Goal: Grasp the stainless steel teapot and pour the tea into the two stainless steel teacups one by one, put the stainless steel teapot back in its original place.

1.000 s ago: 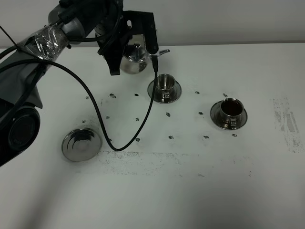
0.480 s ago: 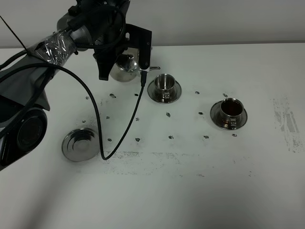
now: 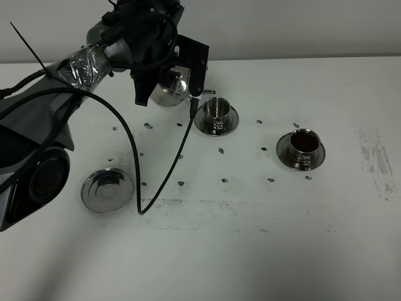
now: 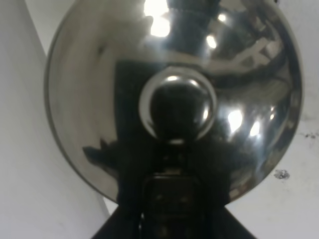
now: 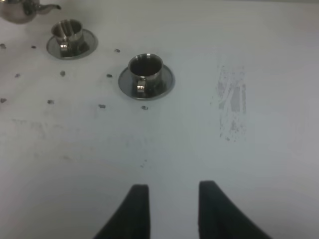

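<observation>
My left gripper (image 3: 170, 74) is shut on the stainless steel teapot (image 3: 164, 95) and holds it just off the far side of the table, left of the nearer teacup (image 3: 216, 114). The spout (image 3: 210, 91) points right, toward that cup's rim. In the left wrist view the teapot's domed lid and knob (image 4: 177, 107) fill the frame. The second teacup (image 3: 301, 148) to the right holds dark tea (image 3: 305, 140). The round steel disc (image 3: 106, 189) lies bare at the front left. My right gripper (image 5: 172, 209) is open and empty, well short of the tea-filled cup (image 5: 145, 69).
A black cable (image 3: 160, 182) hangs from the left arm and loops over the table between the disc and the cups. Small dark specks (image 3: 224, 180) dot the tabletop. A grey scuffed patch (image 3: 376, 160) marks the right side. A wall runs behind the table.
The left gripper has lowered the teapot a little and kept it to the left of the nearer cup. The spout is now about level. The right gripper stays as it was.
</observation>
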